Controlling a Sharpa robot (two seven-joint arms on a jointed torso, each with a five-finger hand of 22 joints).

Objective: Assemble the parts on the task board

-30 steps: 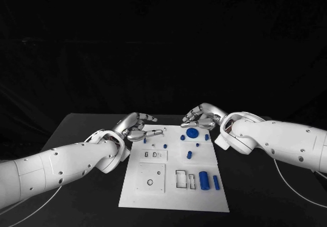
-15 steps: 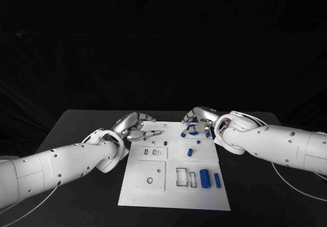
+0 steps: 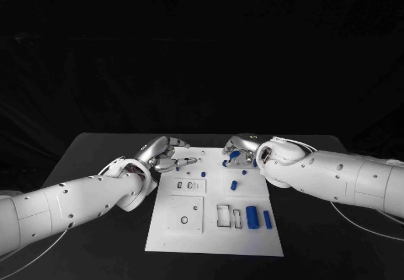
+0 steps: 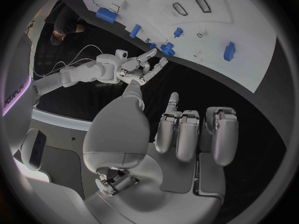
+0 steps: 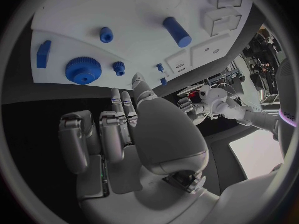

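A black worktop (image 3: 93, 153) fills the lower half of the frame. The white task board (image 3: 211, 236) lies flat at its centre, running toward the bottom edge.

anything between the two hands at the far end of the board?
In the head view, bare white task board, small white posts and a couple of small blue pegs lie between the left hand and right hand; nothing else.

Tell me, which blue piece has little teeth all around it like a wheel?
The round blue gear at the far end of the task board, just ahead of the right hand. The other blue pieces are smooth pegs and blocks, except a smaller gear beside it that also has a toothed rim.
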